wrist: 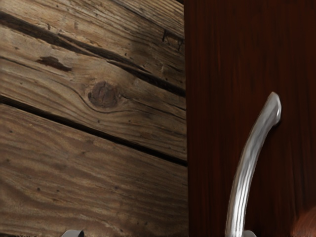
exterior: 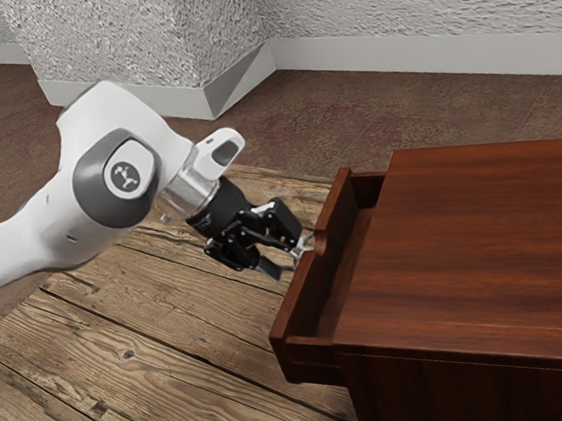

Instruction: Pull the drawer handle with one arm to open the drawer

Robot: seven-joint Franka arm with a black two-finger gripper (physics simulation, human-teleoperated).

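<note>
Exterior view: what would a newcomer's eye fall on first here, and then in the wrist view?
First the white arm's black gripper, pressed up to the front of a drawer that stands partway out of the dark red cabinet at the exterior view's right. In the wrist view, the curved silver handle stands out against the drawer's dark front, with the weathered plank floor beside it.
</note>
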